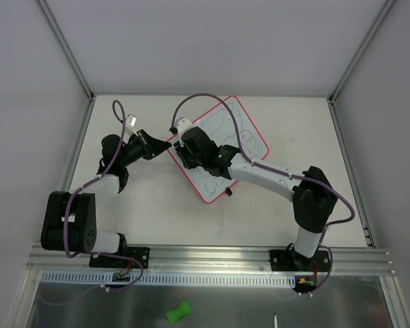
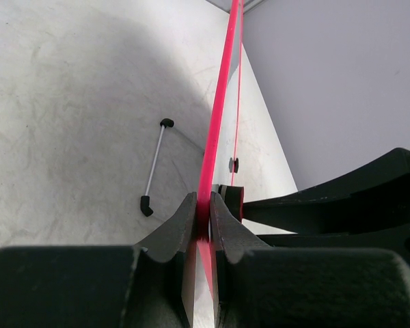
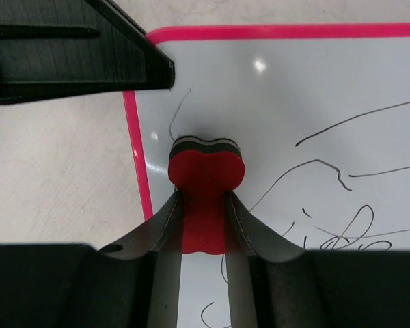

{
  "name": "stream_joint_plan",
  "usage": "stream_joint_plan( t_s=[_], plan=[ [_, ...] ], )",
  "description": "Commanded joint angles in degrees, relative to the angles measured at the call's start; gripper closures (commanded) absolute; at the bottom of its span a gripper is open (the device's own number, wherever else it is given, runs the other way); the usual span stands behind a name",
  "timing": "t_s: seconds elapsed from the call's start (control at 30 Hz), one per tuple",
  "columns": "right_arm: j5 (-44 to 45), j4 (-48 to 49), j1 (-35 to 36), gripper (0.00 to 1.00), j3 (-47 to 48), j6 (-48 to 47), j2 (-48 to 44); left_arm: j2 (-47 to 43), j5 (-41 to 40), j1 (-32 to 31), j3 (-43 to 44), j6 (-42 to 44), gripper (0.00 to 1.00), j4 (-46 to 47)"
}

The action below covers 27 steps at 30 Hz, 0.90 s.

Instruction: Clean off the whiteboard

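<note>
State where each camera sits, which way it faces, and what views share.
Top external: above and behind the bases, looking down on table and whiteboard; left arm and right arm show.
Left wrist: looks along the left gripper, shut on the whiteboard's pink edge.
Right wrist: looks down past the right gripper, shut on the eraser, at the board.
Shared: all three show the whiteboard.

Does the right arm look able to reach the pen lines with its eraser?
Likely yes: the right gripper holds the red bone-shaped eraser on the pink-framed whiteboard, only bare board before the black pen lines; the left gripper clamps its edge.
</note>
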Motion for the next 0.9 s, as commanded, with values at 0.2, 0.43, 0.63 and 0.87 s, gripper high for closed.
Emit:
stream_joint_plan(
  t_s=[0.2, 0.43, 0.63, 0.87],
  plan=[
    [0.6, -7.0, 0.3, 1.00, -5.0, 0.6, 0.6, -2.5, 1.9, -2.5, 2.0, 2.2, 1.00, 1.9],
    [0.1, -7.8, 0.5, 1.00, 0.6, 0.3, 2.2, -2.6, 2.3, -3.0, 2.3, 2.6, 1.00, 1.7],
    [-1.0, -9.4, 0.8, 1.00, 5.9, 0.5, 4.5, -2.8, 2.0, -3.6, 2.8, 3.5, 1.00, 0.9],
    [-0.7, -10.2, 0.7, 1.00, 9.1, -0.1, 5.6, -2.3, 2.1, -4.0, 3.2, 3.5, 1.00, 0.8]
  ],
)
